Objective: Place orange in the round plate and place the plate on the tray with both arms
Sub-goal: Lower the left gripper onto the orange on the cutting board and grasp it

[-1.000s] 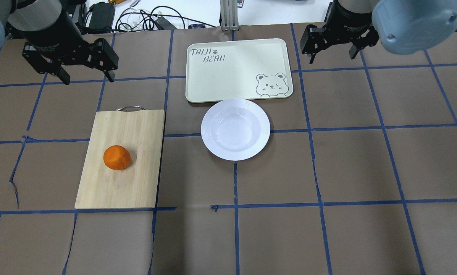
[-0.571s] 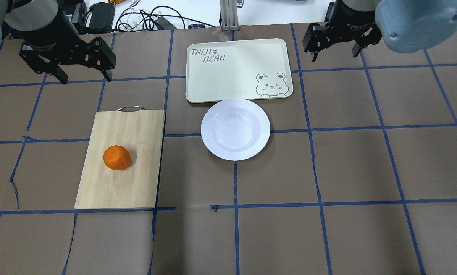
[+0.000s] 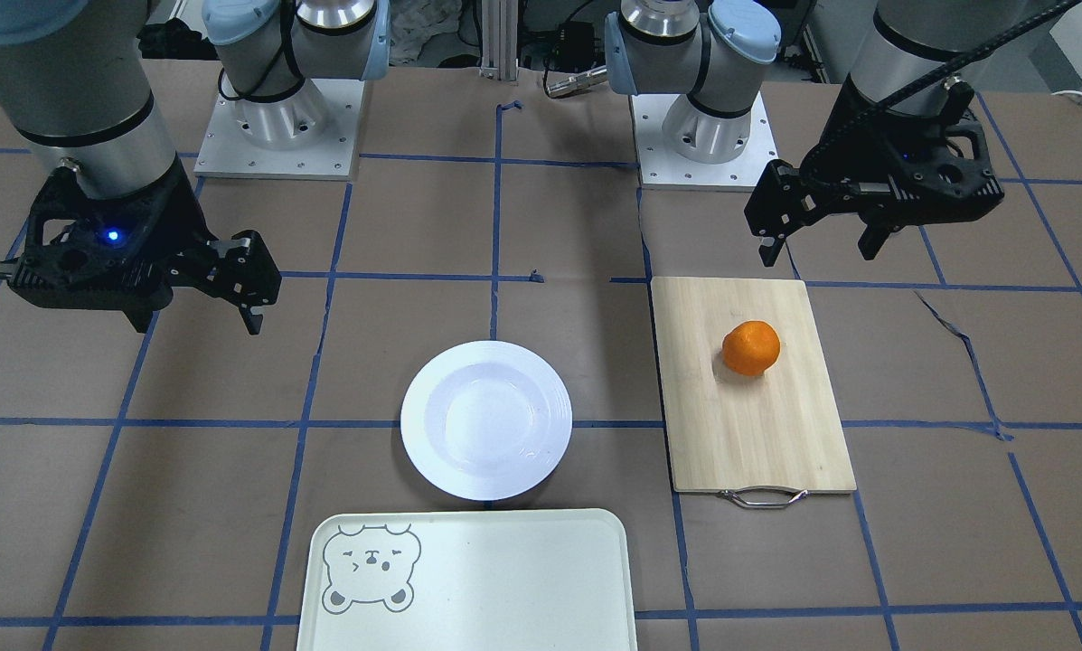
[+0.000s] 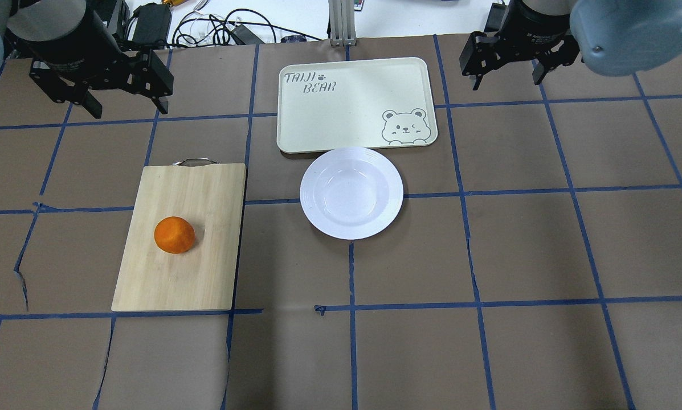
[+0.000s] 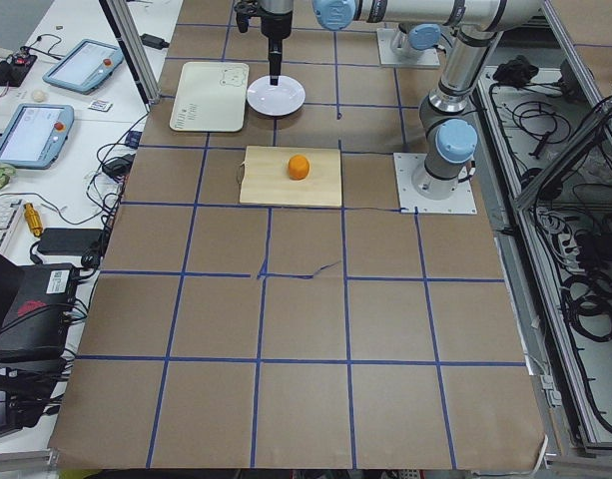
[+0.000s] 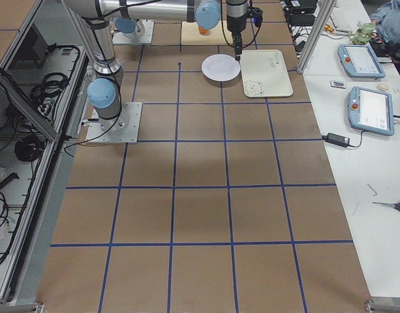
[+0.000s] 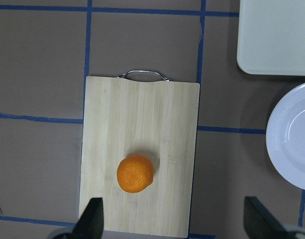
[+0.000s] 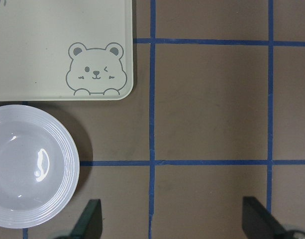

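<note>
The orange rests on a light wooden cutting board. An empty white round plate sits on the table, its far rim just at the near edge of the cream bear tray. My left gripper hangs open high above the board, holding nothing. To the right of the tray, my right gripper is also open and empty, well above the table.
The cutting board's metal handle points to the far side. Cables and power bricks lie past the far table edge, beside an aluminium post. The two arm bases stand on the robot's side.
Both grippers have shifted slightly toward the table's far edge, the right one also a little to the right. Orange, plate and tray have not moved.
</note>
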Tool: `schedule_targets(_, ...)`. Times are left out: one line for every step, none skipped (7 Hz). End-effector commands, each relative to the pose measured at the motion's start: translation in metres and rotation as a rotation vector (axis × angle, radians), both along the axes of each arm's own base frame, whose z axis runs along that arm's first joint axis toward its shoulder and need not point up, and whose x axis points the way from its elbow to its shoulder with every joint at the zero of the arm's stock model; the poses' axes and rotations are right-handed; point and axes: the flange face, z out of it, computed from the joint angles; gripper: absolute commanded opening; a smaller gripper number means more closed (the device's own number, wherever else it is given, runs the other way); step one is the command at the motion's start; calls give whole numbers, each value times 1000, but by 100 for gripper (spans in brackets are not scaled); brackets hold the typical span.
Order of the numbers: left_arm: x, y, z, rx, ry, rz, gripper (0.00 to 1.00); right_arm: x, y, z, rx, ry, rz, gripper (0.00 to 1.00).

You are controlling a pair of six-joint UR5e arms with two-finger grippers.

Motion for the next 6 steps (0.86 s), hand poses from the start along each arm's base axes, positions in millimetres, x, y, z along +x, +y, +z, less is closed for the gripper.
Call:
schedule_targets(2, -5, -12, 38, -5, 3, 100, -10, -2, -1, 6, -3, -17, 100)
schedule_targets(5, -8, -15, 35, -2, 9, 100, -11, -2, -1, 6, -3, -18, 100)
schedule_targets(18, -7, -37, 76, 3, 38, 100, -11, -2, -1, 10, -3, -18, 100)
schedule_targets(61, -9, -70, 105, 21, 127, 100, -11, -2, -1, 7, -3, -18, 100)
schedule_targets(93, -11, -111, 100, 83, 188, 100, -11, -2, -1, 9, -3, -18, 100)
schedule_targets(98, -3, -154, 128, 128, 206, 100, -11, -1, -1, 9, -3, -18, 100)
